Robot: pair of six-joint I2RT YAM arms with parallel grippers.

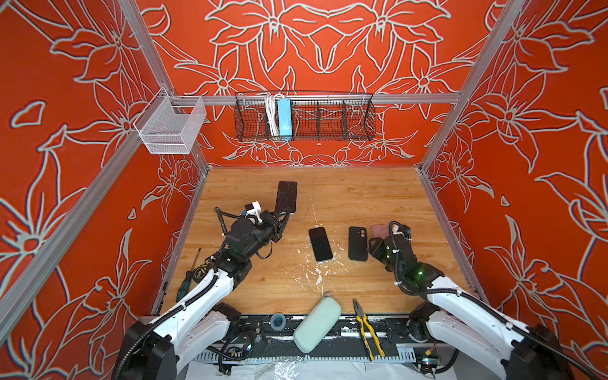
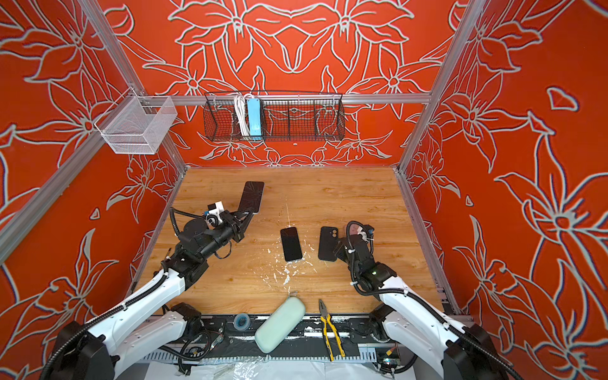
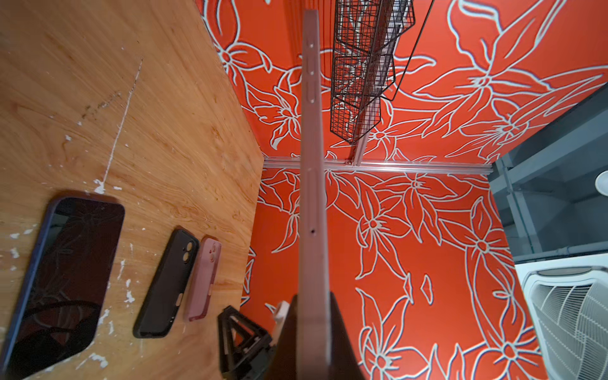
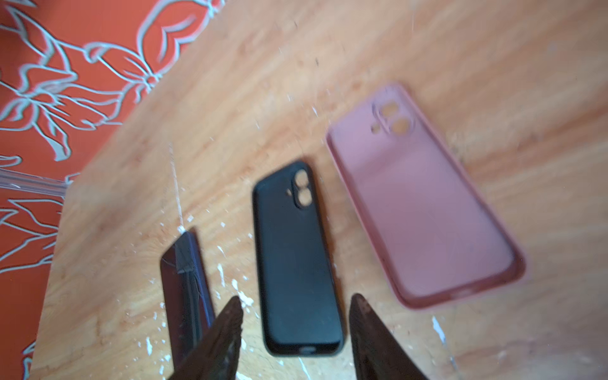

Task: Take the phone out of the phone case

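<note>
Hovering by the black case (image 4: 296, 260), right claw (image 4: 296, 301) stood released, nothing between its jaws; empty pink case (image 4: 424, 210) lay just beside on the table (image 1: 362, 197), second phone (image 1: 320, 243) screen-up nearby. Farther back, left claw (image 3: 313, 295) clenched the phone (image 1: 287, 196) by its near end.

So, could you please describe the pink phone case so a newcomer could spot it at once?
On the wooden table, three flat things lie in a row. Rightmost, beside the black case, is the pink case, the only one not dark.
</note>
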